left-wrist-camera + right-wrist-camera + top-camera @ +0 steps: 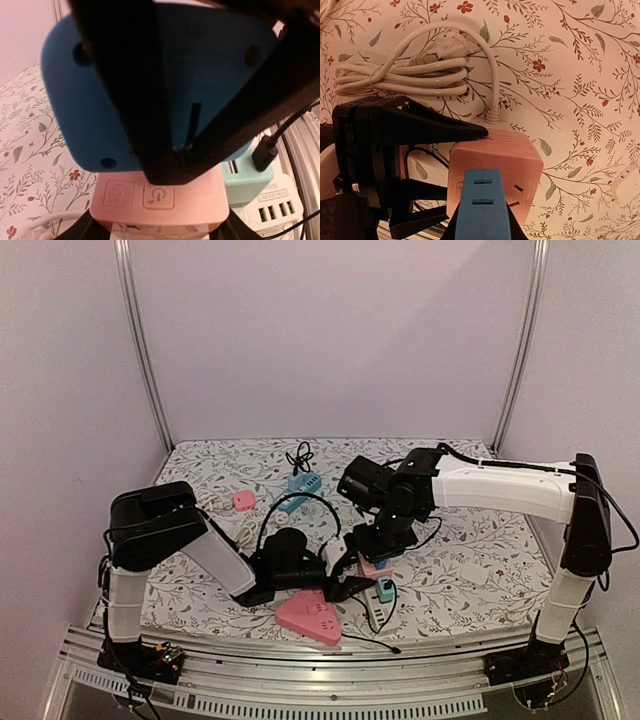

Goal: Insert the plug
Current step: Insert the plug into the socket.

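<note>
A pink socket cube (517,152) with a white cord lies on the flowered mat; it also shows in the top view (372,565) and in the left wrist view (200,200), where two buttons face the camera. My left gripper (345,575) (160,231) is shut on the cube, one finger along each side. My right gripper (378,540) (482,227) is shut on a blue plug (482,200) and holds it just above the cube's slotted face. In the left wrist view the blue plug (90,100) hangs directly over the cube. I cannot see its prongs.
A coiled white cord (405,75) lies beyond the cube. A teal adapter (247,180) with a black USB cable sits on a white power strip (275,212) right of the cube. A pink triangular socket (310,618) lies at the front, and a small pink cube (243,501) and a teal strip (303,483) at the back.
</note>
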You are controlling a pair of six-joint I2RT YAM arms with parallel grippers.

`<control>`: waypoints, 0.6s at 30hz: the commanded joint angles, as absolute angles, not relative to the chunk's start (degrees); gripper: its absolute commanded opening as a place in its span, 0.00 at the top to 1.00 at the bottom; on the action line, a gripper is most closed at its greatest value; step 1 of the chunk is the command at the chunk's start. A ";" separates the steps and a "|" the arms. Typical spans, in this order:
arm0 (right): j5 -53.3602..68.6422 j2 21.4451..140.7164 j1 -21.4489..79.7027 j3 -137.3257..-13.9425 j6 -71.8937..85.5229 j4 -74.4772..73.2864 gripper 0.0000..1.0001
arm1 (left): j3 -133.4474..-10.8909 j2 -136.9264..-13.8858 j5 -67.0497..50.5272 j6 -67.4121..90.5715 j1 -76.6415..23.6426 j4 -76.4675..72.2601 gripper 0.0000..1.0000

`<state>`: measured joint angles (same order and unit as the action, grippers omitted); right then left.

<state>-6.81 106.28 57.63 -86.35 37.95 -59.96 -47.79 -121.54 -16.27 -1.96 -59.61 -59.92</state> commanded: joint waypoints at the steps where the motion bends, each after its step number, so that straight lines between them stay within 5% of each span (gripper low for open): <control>1: -7.58 117.23 56.20 -78.00 34.83 -63.21 1.00 | -47.18 -119.49 -16.38 -4.46 -60.42 -67.14 0.93; 18: -13.40 114.48 54.02 -81.09 31.61 -68.63 1.00 | -46.08 -118.68 -18.52 -4.92 -60.70 -66.53 0.95</control>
